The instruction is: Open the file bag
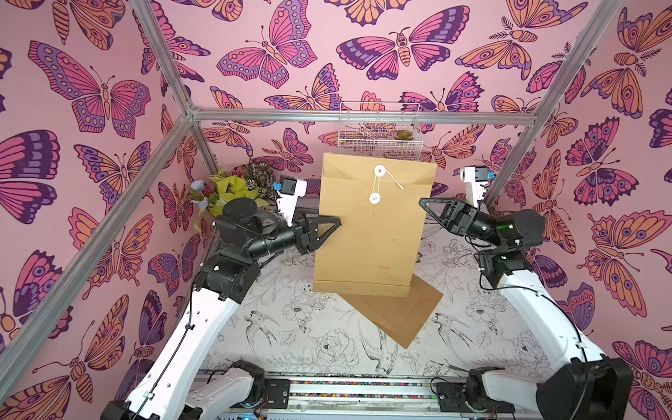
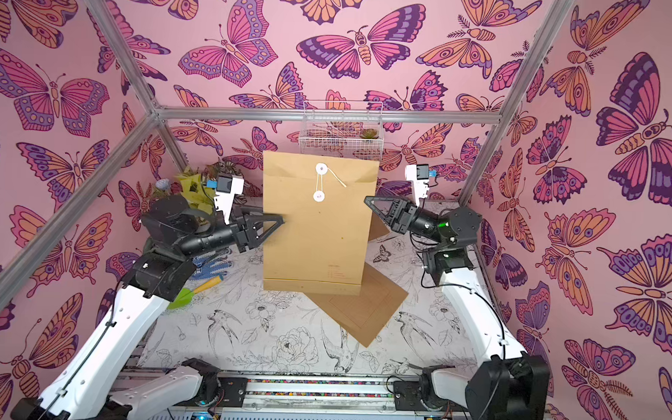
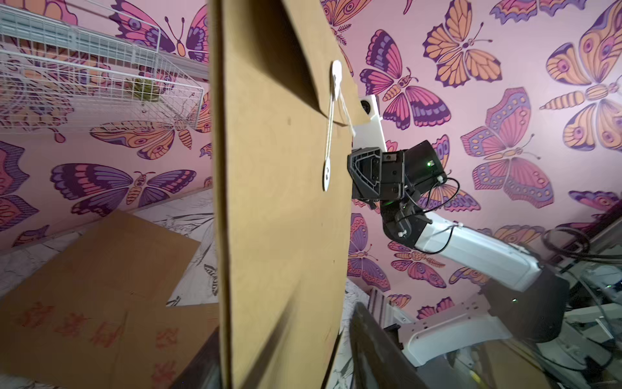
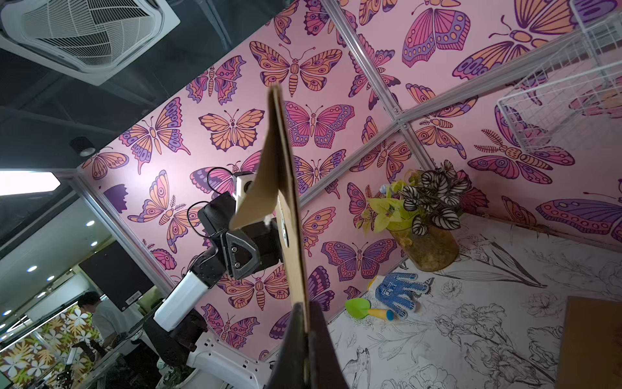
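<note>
The flower-printed surface (image 1: 322,333) carries a flat brown envelope (image 1: 400,317) at centre right. Above it the file bag (image 1: 372,227) hangs in the air, upright, long axis vertical, with its flap (image 1: 366,167) on top and the closure face turned to the near side.

The right pincer (image 1: 423,202) is clamped on the bag's right edge and alone seems to carry it. The left pincer (image 1: 336,222) straddles the left edge; in the left wrist view its near finger (image 3: 370,336) stands clear of the paper, so it looks parted and not gripping.

The white string (image 1: 375,183) runs vertically between the upper disc (image 1: 379,169) and the lower disc (image 1: 374,198). Its loose tail (image 1: 395,182) trails right. The closure lies right of and above the left pincer, which I judge the one free to unwind it.
</note>
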